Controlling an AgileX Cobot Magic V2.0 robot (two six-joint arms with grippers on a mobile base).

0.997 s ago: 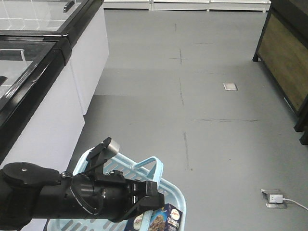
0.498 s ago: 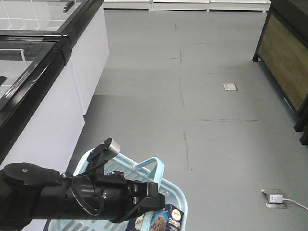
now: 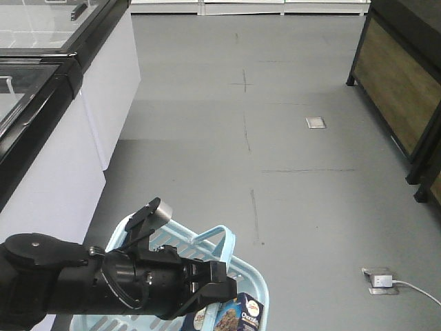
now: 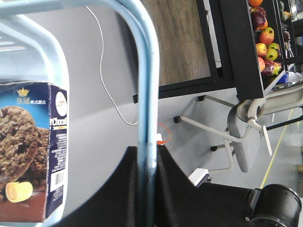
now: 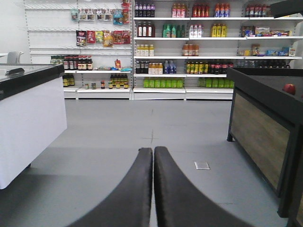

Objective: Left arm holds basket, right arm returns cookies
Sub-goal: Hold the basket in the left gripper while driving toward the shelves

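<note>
At your far left the freezer (image 3: 48, 158) runs out of the front view. Below it, your left arm (image 3: 76, 286) fills the bottom corner and covers much of the basket (image 3: 253, 279), whose lower part the frame edge cuts off. The left gripper (image 3: 215, 277) is clenched on the basket's handle (image 4: 147, 94). In the left wrist view its black fingers (image 4: 177, 189) pinch the blue loop from both sides, their tips blurred by closeness. The cookies (image 3: 240, 314) sit inside the basket near its right rim, and only the top of the box shows. The wrist view crops the box at the left. Further right, your right gripper (image 5: 153, 189) is closed with nothing in it. You see only its two fingers, pressed together above the floor (image 5: 199, 137) and facing the shelves (image 5: 189, 47).
</note>
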